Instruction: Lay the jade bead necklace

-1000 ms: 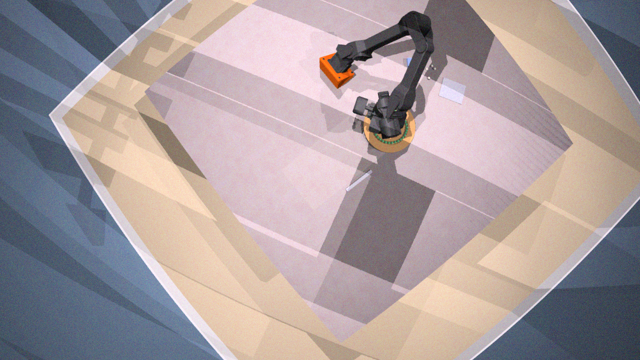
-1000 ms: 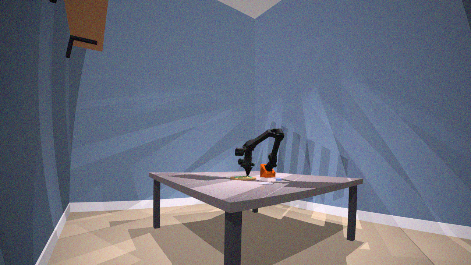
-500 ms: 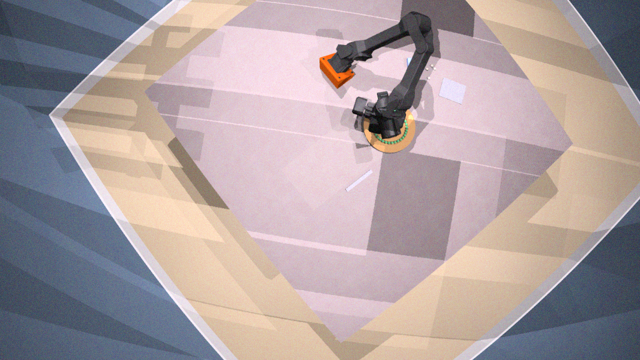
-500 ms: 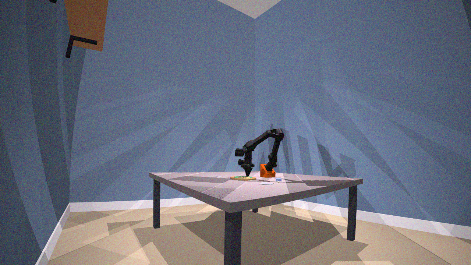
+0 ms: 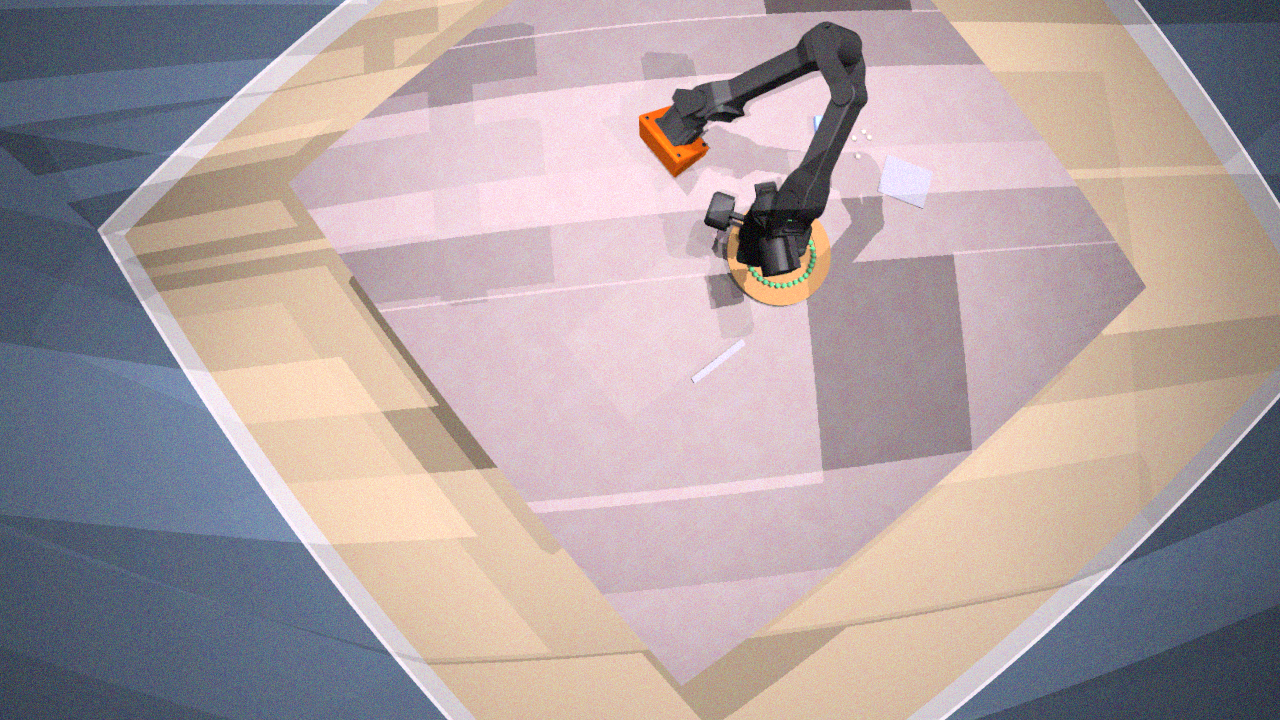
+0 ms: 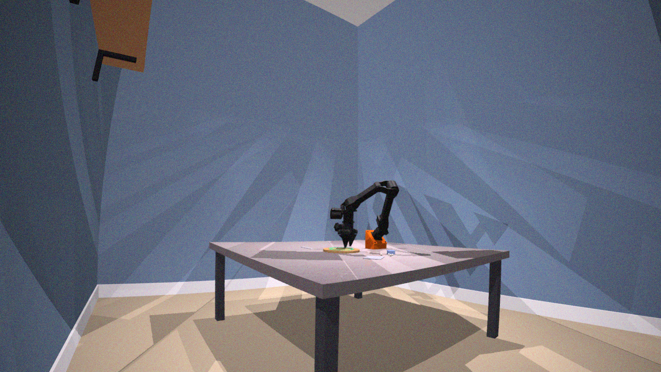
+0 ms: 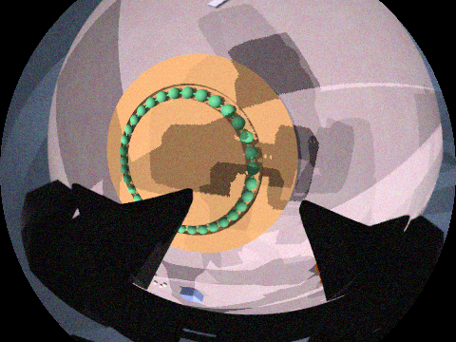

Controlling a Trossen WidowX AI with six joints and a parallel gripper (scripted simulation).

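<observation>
The round tan bead board (image 5: 787, 292) (image 6: 329, 250) (image 7: 266, 102) lies flat on the table. The jade bead necklace (image 5: 787, 281) (image 7: 188, 93) lies as a green ring in the board's circular groove. My gripper (image 7: 248, 201) (image 5: 771, 255) (image 6: 348, 244) is open, fingers spread wide, just above the board's near part. Nothing is between the fingers. The left finger hides a short stretch of the ring in the wrist view.
The arm's orange base block (image 5: 671, 143) (image 6: 374, 241) stands behind the board. A pale square sheet (image 5: 904, 181), a few small white beads (image 5: 862, 136) and a thin white strip (image 5: 717, 360) lie on the table (image 5: 554, 376) (image 6: 323, 273).
</observation>
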